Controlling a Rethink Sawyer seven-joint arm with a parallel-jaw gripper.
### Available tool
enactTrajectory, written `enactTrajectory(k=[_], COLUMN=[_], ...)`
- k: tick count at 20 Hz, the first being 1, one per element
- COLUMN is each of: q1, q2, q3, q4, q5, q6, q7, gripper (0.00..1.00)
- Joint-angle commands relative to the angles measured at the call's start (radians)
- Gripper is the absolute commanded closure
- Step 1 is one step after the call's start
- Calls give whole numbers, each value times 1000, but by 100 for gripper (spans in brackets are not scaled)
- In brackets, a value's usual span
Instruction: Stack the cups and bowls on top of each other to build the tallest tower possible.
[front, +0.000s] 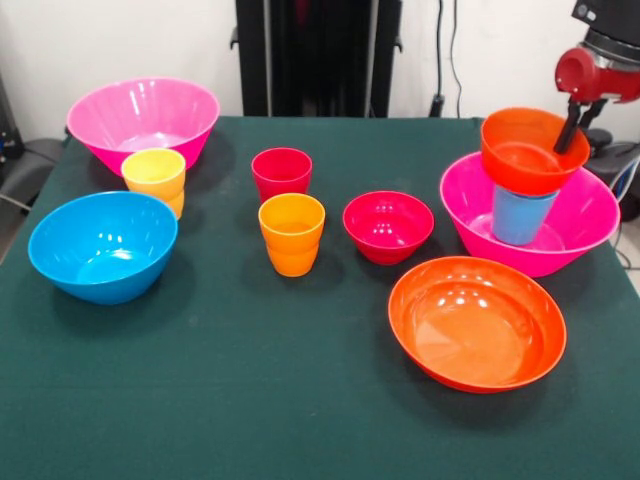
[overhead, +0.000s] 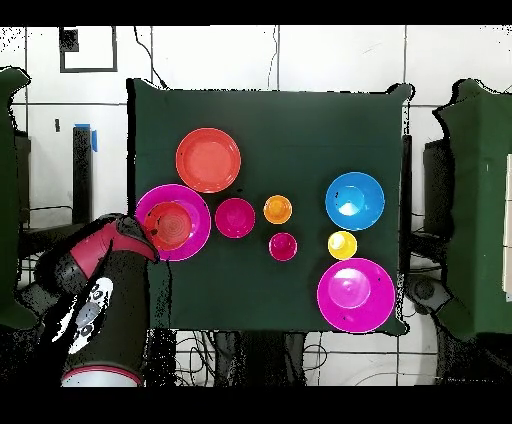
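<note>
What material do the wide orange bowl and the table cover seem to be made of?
The wide orange bowl looks like glossy moulded plastic: bright white highlights sit on its smooth inner surface. The table cover appears to be dark green cloth with a matte finish, since it shows no shine, though the exact fabric cannot be told.

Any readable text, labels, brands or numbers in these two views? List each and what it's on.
None readable in either view.
The glossy plastic cups and bowls, such as the wide shallow orange bowl and the small orange tumbler, carry no print.
The dark green tablecloth is plain.
The red and black robot arm shows pale marks in the overhead view, too blurred to read.
</note>
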Motion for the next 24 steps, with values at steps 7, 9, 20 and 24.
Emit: enactTrajectory(k=[7, 9, 20, 24], q1=[-10, -13, -1, -2], q2=[20, 16, 21, 24], q3=[25, 26, 16, 16], q4=[-7, -3, -9, -13], q5=[41, 40, 53, 51], q6=[39, 36, 60, 43], q7=[141, 135, 151, 148], gripper=[100, 100, 0, 0])
